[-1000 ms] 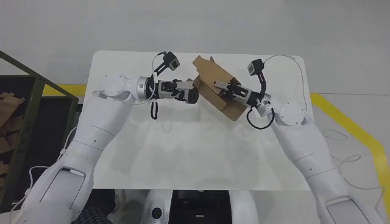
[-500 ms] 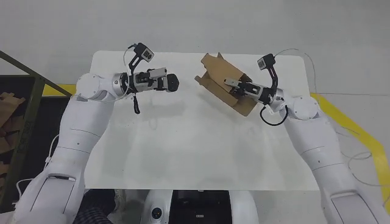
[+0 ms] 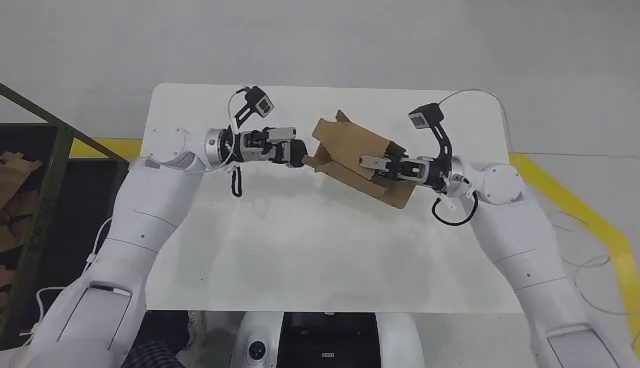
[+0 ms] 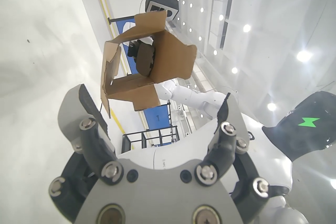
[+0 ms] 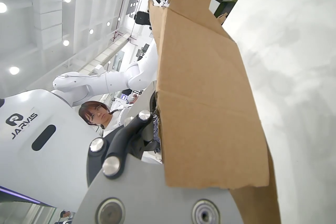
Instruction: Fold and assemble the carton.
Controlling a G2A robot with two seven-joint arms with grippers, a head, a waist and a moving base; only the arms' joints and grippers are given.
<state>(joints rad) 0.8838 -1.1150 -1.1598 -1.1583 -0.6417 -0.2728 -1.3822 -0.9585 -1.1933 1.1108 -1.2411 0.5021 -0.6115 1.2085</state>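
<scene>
Carton point(image 3: 350, 151) of brown cardboard is held by the right pincer point(image 3: 374, 163), which is clamped on one of its walls. In the right wrist view one dark finger point(image 5: 123, 135) lies along one face of that wall, and the other finger is hidden behind the cardboard. From this grip the carton stretches forward, away from the right pincer's fingertips and toward the left pincer point(image 3: 300, 155), above the white table point(image 3: 300, 258).

In the left wrist view the carton is an open tube with its end flaps splayed outward. The dark tip of the right pincer shows inside it, against a wall. I cannot tell whether any edge of the carton rests on the table.

The left pincer is spread wide, its two fingers far apart. The carton's open end faces it, just ahead of its fingertips, and one loose flap hangs close beside one finger. Whether that flap touches the finger is unclear. The two pincers point at each other with the carton between them.
</scene>
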